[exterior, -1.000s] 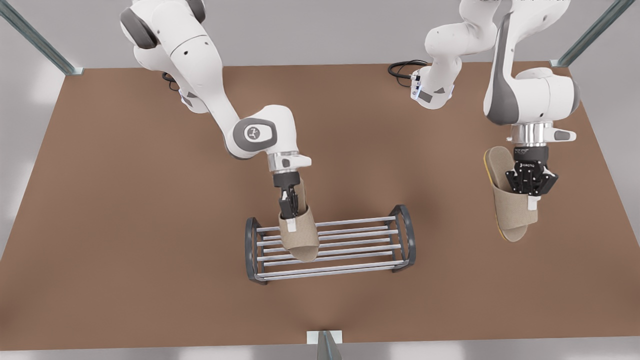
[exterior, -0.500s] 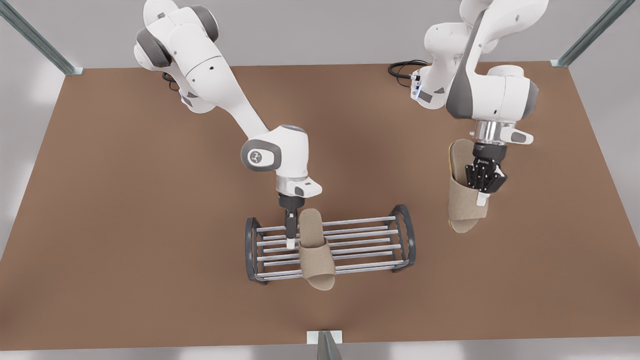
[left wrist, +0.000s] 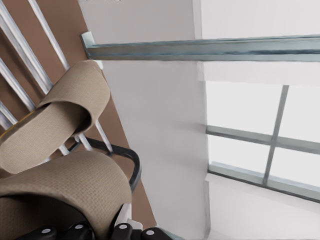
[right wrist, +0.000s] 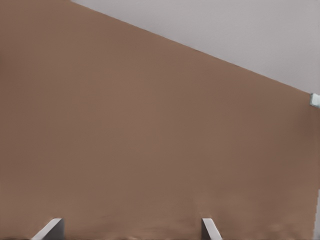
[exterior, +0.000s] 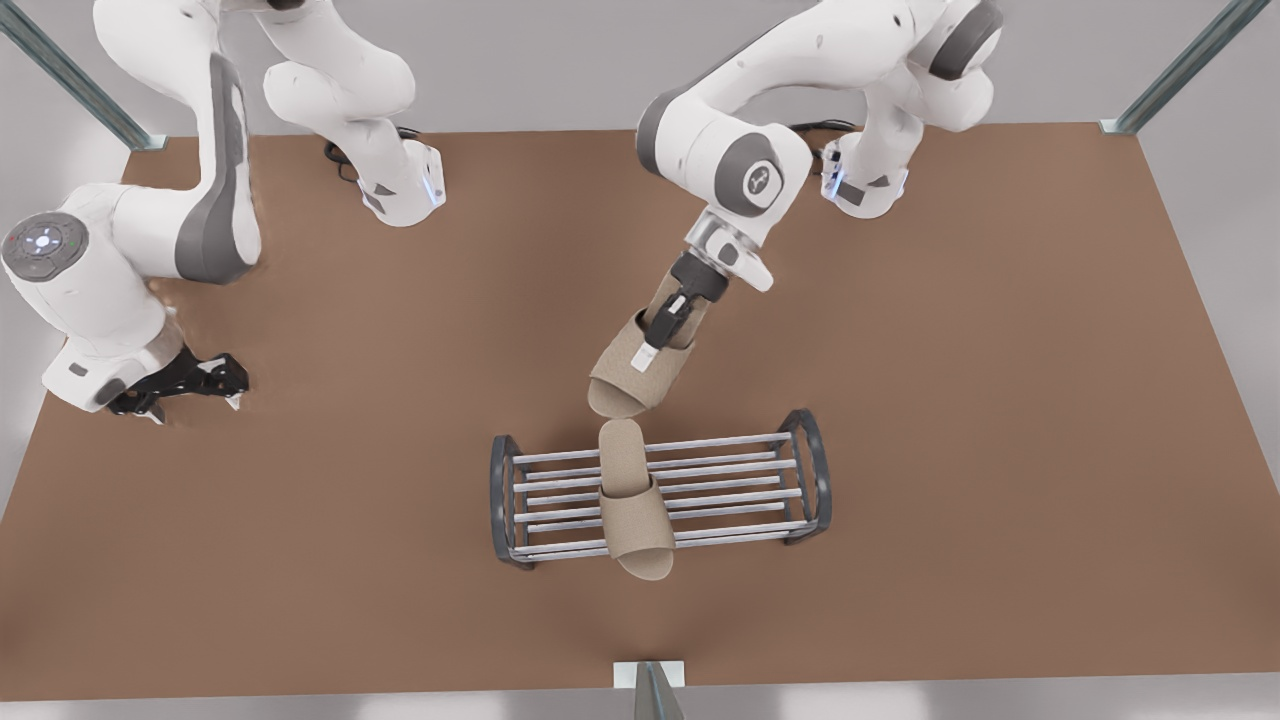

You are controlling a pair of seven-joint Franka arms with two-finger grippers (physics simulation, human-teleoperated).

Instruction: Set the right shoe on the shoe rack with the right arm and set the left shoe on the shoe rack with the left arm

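Observation:
The shoe rack [exterior: 735, 468] stands at the table's front middle. One beige slipper, the right shoe [exterior: 632, 512], lies across its bars with the toe past the front bar. My left gripper [exterior: 652, 348] is shut on the strap of the left shoe [exterior: 622, 382], which hangs tilted just behind the rack, toe down near the other slipper's heel. The left wrist view shows the held slipper [left wrist: 65, 192], the racked slipper [left wrist: 62, 117] and the rack's end frame [left wrist: 134, 167]. My right gripper [exterior: 195, 382] waits open at the front view's far left, over bare table [right wrist: 150, 125].
The brown table [exterior: 950, 400] stretches wide on both sides of the rack. The arm bases [exterior: 400, 190] stand along the far edge. Metal frame posts [exterior: 1180, 65] rise at the back corners and a small bracket [exterior: 650, 680] sits at the front edge.
The right gripper let go of its slipper on the rack and swung away to the front view's far left. The left gripper carried its slipper from the right side to just behind the rack.

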